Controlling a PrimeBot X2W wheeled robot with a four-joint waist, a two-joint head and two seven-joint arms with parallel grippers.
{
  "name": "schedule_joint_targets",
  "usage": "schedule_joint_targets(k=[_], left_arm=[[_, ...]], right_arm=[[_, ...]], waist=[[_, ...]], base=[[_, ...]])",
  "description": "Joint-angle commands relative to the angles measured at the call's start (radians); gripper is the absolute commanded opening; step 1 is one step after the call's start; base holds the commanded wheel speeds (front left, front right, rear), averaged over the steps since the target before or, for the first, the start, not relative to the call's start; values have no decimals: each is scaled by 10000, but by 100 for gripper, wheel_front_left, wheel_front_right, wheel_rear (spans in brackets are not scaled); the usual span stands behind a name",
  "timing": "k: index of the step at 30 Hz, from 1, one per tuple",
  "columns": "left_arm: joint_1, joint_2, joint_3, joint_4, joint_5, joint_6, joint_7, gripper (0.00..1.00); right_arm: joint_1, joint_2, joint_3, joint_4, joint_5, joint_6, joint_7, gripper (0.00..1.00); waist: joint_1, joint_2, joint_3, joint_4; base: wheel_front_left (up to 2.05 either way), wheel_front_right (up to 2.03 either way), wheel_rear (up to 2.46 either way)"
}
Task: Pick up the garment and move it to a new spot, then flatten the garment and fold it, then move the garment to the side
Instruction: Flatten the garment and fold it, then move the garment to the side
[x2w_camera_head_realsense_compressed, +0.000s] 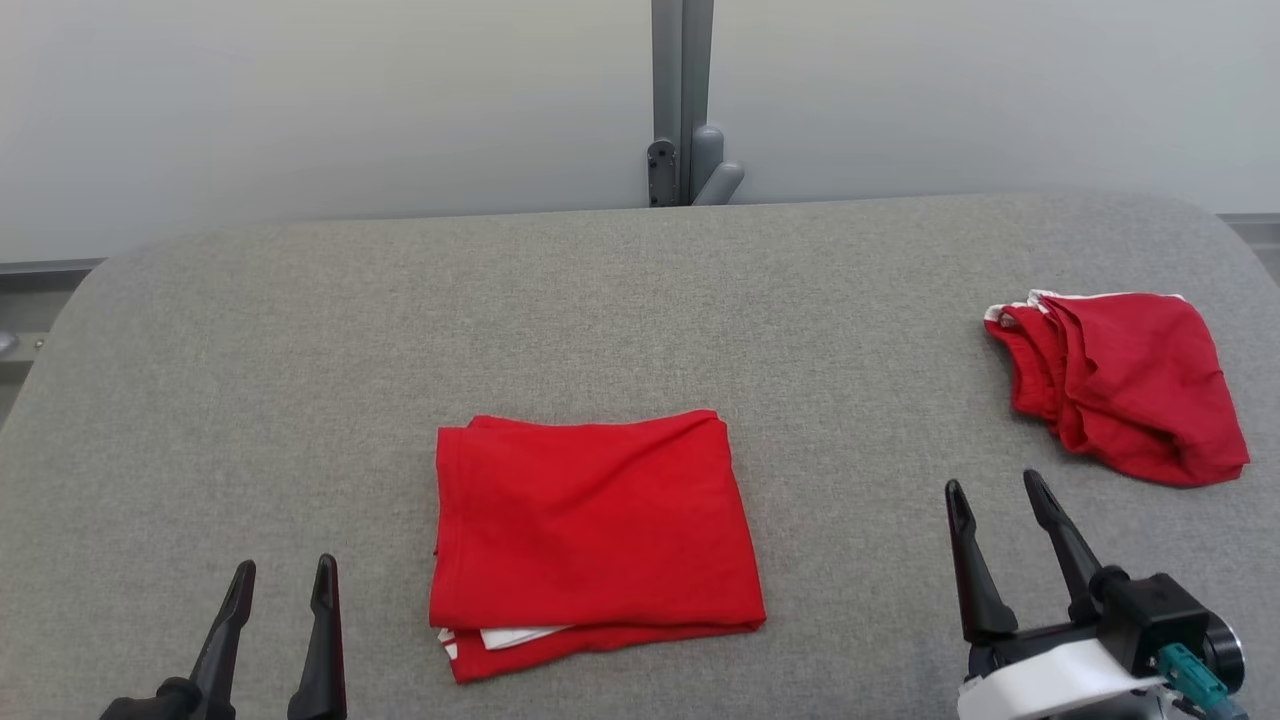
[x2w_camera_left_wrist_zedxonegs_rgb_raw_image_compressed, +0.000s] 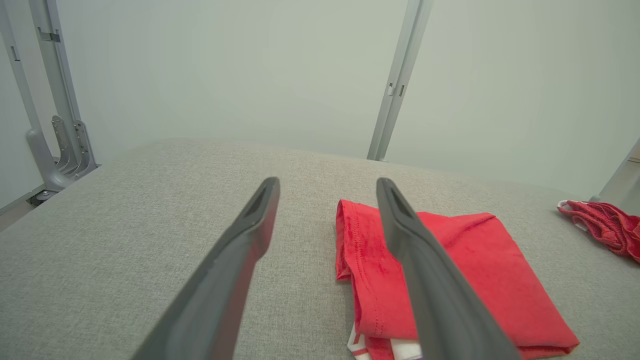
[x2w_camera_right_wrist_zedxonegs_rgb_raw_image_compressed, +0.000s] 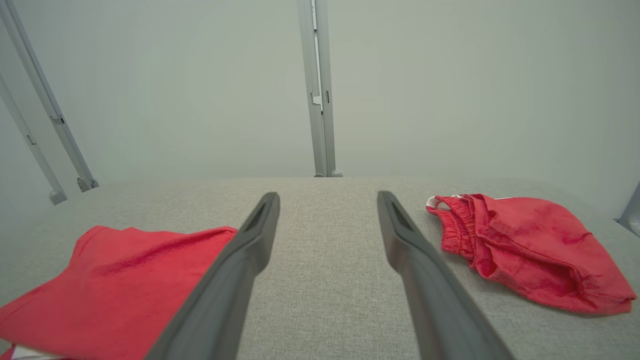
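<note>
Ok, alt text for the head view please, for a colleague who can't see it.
A red garment lies folded into a neat rectangle at the centre of a grey fabric-covered table, with a second red garment bunched loosely at the far right. The left tool and right tool sit open and empty at the lower corners, touching neither garment.

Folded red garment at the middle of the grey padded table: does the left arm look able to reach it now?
Probably yes. The left tool stands open beside the folded red cloth garment, with only bare grey padded table between them.
</note>
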Motion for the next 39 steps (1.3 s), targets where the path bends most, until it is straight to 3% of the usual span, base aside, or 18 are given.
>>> schedule_joint_targets(k=[1, 13, 32, 39], left_arm=[[151, -9, 65, -86, 152, 6, -34, 100], [437, -152, 43, -190, 848, 6, -34, 100], [514, -248, -141, 172, 1254, 5, -34, 100], [362, -176, -426, 169, 1323, 5, -34, 100]], right_arm=[[303, 0, -12, -162, 28, 1, -31, 100], [1563, -1, 444, -394, -188, 0, -34, 100], [1614, -2, 574, -218, 126, 0, -35, 100], [1093, -13, 1395, 944, 882, 0, -36, 100]], waist=[[0, 0, -96, -32], [0, 0, -433, -6], [0, 0, -554, 106], [0, 0, -440, 469]], base=[[0, 0, 0], [0, 0, 0], [0, 0, 0], [0, 0, 0]])
